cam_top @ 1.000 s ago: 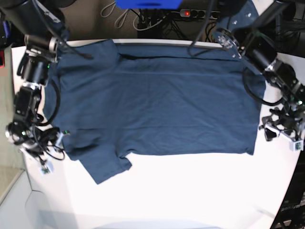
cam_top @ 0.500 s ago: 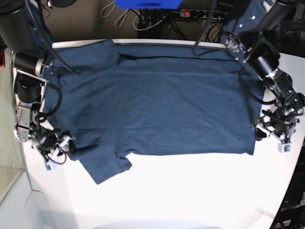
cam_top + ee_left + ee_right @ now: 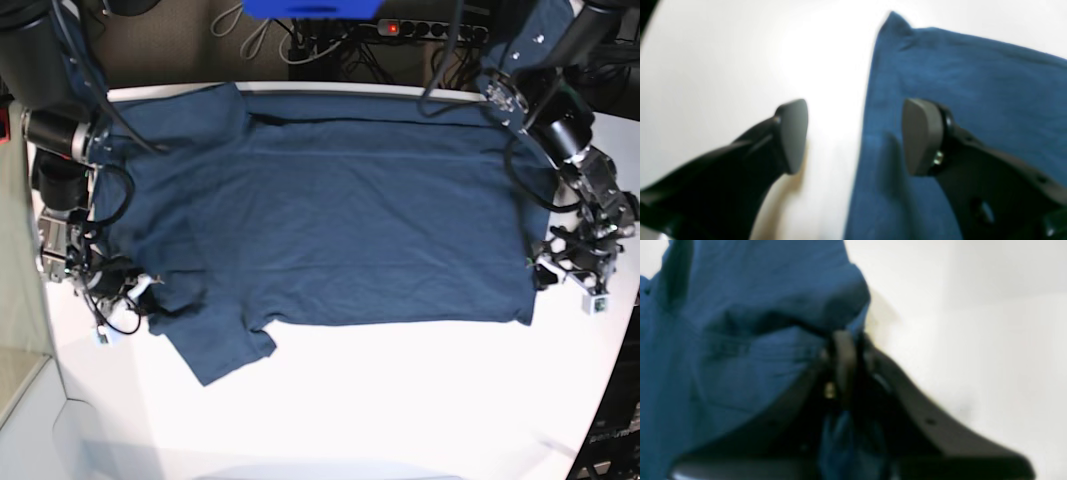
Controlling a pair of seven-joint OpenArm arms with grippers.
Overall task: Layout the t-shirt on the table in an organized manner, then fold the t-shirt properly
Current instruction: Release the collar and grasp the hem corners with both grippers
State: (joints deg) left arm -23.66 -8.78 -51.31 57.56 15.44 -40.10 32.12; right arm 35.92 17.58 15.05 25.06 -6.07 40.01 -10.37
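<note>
Your base view looks down from above at the table point(image 3: 400, 420), farthest back of the three, with both arms and most of the cloth point(image 3: 330, 220) in frame. Your left wrist view sits close in, facing past the fingers to the cloth's edge at right. Your right wrist view, also close, faces the cloth's left edge. Base shares cloth and table with each.

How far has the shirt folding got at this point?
The shirt looks mostly spread on the table. The right gripper has its jaws shut on an edge; the left gripper's stand open beside the opposite edge. Folding the body remains, as does straightening the bunched sleeve.
</note>
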